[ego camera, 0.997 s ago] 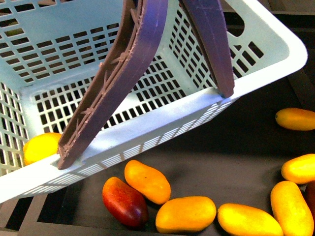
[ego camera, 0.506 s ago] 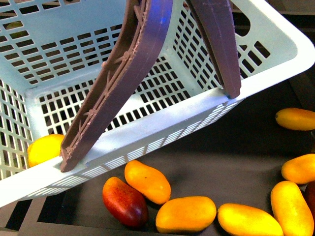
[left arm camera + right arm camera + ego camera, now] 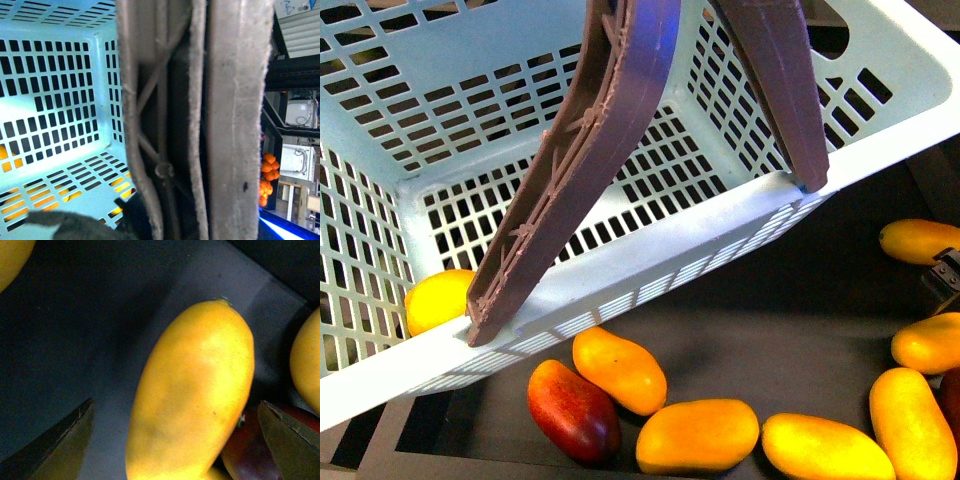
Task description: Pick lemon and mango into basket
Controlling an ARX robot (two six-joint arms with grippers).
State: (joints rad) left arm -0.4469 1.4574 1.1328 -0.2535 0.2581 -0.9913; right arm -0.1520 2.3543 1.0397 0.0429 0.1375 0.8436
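Note:
The light teal basket [image 3: 620, 270] hangs tilted in the air and fills the upper front view. Its two brownish-purple handles [image 3: 600, 150] are raised together. My left gripper [image 3: 170, 210] is shut on those handles [image 3: 200, 120], which fill its wrist view beside the basket's slotted inside [image 3: 55, 100]. My right gripper [image 3: 175, 440] is open, with a yellow-orange mango [image 3: 195, 390] between its fingers [image 3: 55, 445], not touching them. A tip of that gripper shows at the front view's right edge [image 3: 945, 280]. A round yellow fruit [image 3: 438, 300] shows inside the basket, at its left end.
Several mangoes lie on the dark surface below the basket, among them one in the middle [image 3: 620, 368], one beside it [image 3: 698, 435] and one at far right [image 3: 920, 240]. A dark red oblong fruit [image 3: 572, 410] lies at front left. Another dark red one [image 3: 250, 455] touches the framed mango.
The basket has moved up and to the right, still hanging by its handles. The tip of my right gripper has come into the front view at the right edge.

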